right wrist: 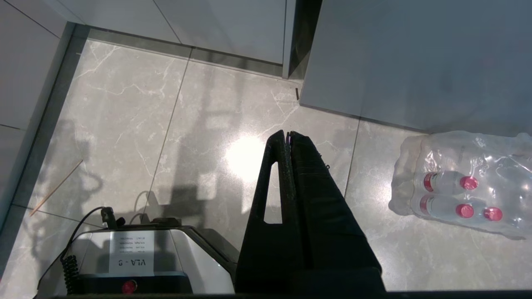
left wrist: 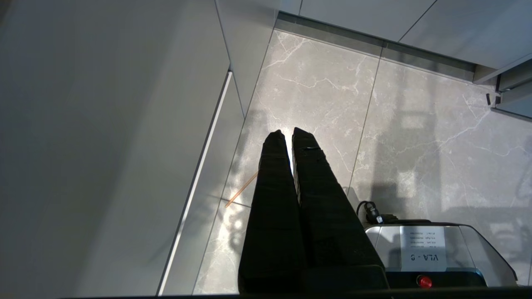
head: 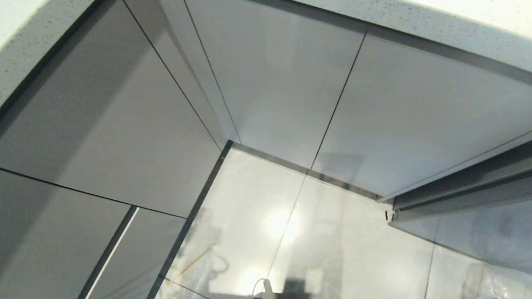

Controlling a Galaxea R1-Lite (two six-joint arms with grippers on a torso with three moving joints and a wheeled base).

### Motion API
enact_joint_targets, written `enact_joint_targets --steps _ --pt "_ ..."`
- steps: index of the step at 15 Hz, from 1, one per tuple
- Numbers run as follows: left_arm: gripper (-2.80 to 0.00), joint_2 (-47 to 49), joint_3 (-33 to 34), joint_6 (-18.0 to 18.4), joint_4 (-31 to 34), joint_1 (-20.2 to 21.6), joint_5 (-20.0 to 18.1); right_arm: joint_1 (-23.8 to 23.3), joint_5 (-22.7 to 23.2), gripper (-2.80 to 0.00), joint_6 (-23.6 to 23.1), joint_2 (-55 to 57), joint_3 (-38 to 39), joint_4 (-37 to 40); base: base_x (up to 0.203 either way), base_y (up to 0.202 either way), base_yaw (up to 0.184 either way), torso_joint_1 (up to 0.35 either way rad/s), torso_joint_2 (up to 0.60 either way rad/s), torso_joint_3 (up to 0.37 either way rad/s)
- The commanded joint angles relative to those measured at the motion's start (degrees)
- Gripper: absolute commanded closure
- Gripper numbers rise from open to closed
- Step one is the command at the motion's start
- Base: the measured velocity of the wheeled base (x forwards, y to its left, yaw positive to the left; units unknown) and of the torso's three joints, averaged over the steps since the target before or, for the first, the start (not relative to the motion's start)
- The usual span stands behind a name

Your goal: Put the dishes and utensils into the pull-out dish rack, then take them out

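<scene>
A: Head view, entry one. Largest item: the speckled white desk (head: 24, 23) wraps the corner along the upper edge. Under it, flat grey cabinet fronts (head: 273, 72), all closed on the left and centre.

B: And on the right?

A: One grey panel (head: 486, 195) juts out from the cabinet line there. No wire basket visible behind it, so I cannot tell whether it is the rack's front.

B: Floor?

A: Glossy grey marble floor (head: 334, 254) with a bright light reflection. The robot's base (right wrist: 141, 253) sits low in both wrist views, white label on top, red button, coiled black cable.

B: Anything on the floor?

A: A shrink-wrapped pack of water bottles (right wrist: 461, 187) with red caps, on the right, close to the jutting panel. On the left, one thin wooden chopstick (left wrist: 242, 189) lies on the tile, just beside the cabinet kickboard, slanted. Only one stick is visible. No bowl, plate or spoon in any view.

B: Hands?

A: Left hand (left wrist: 288, 133) hangs over the floor, pointing level, clenched, nothing between the fingers. The chopstick is near it in the picture but lies on the floor below. Right hand (right wrist: 287, 133) likewise points level, clenched and empty, bottle pack off to its side.
</scene>
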Motion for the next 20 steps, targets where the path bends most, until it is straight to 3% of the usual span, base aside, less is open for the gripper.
enact_joint_targets --steps 1,11,20 --pt "0.0 0.0 0.0 0.0 0.0 0.0 0.0 0.0 0.0 0.0 0.0 0.0 0.0 0.0 0.0 0.0 0.0 0.0 0.0 0.0" --pt "0.0 0.1 0.0 0.1 0.0 0.0 0.0 0.0 0.0 0.0 0.0 0.0 0.0 0.0 0.0 0.0 0.0 0.001 0.0 0.004" --pt "0.0 0.1 0.0 0.1 0.0 0.0 0.0 0.0 0.0 0.0 0.0 0.0 0.0 -0.1 0.0 0.0 0.0 0.002 0.0 0.178"
